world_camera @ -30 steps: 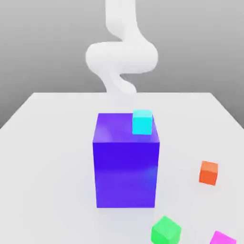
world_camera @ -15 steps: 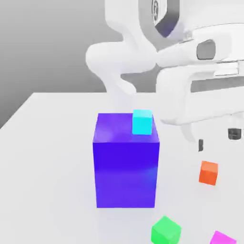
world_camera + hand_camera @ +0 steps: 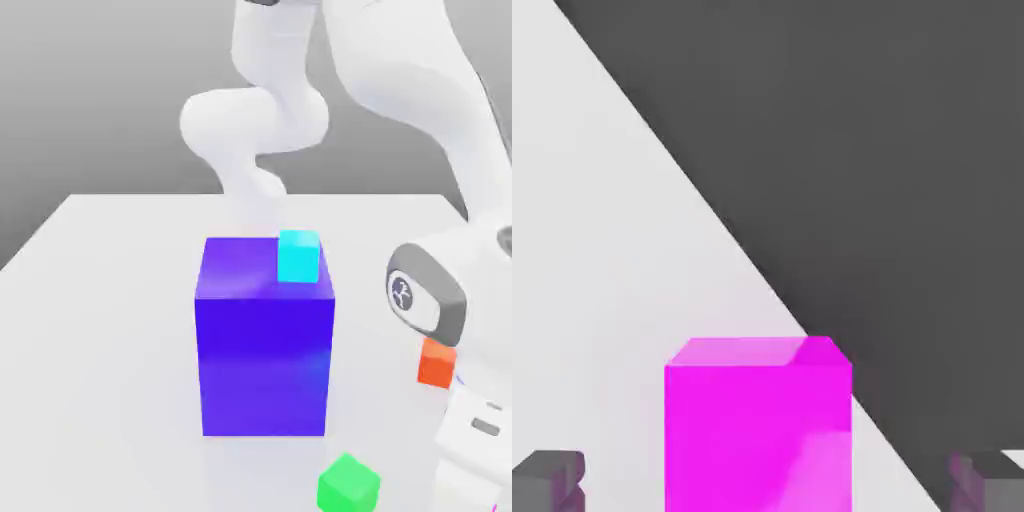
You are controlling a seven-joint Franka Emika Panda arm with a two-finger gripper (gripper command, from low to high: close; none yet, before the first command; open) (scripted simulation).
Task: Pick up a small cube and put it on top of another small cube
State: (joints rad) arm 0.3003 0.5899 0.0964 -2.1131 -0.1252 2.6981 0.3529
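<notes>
Magenta fills the middle of my hand view: a small magenta cube (image 3: 758,425) sits on the white table (image 3: 602,300), close to the table's edge, where the pale surface gives way to dark grey floor. My gripper (image 3: 768,480) is down around this cube. One dark grey fingertip (image 3: 550,478) shows on one side of it and the other on the opposite side. My fingers are spread apart, with a clear strip of table visible between each tip and the cube's faces, so nothing is clamped.

In the exterior view, my white arm (image 3: 440,300) bends down at that view's right, and its lower part covers the near right corner of the table.

Just beside my arm, partly behind it, is a small orange cube (image 3: 434,364) resting on the table. A small green cube (image 3: 348,484) lies near the front edge, turned at an angle, between my arm and the big block.

That block, a tall blue-violet box (image 3: 265,345), stands near the middle of the table. On its top face, near the edge towards the exterior view's right, sits a small cyan cube (image 3: 298,256), upright and square to the box.

Behind the box, the white base of my arm (image 3: 250,125) rises from the far side of the table against a plain grey background.
</notes>
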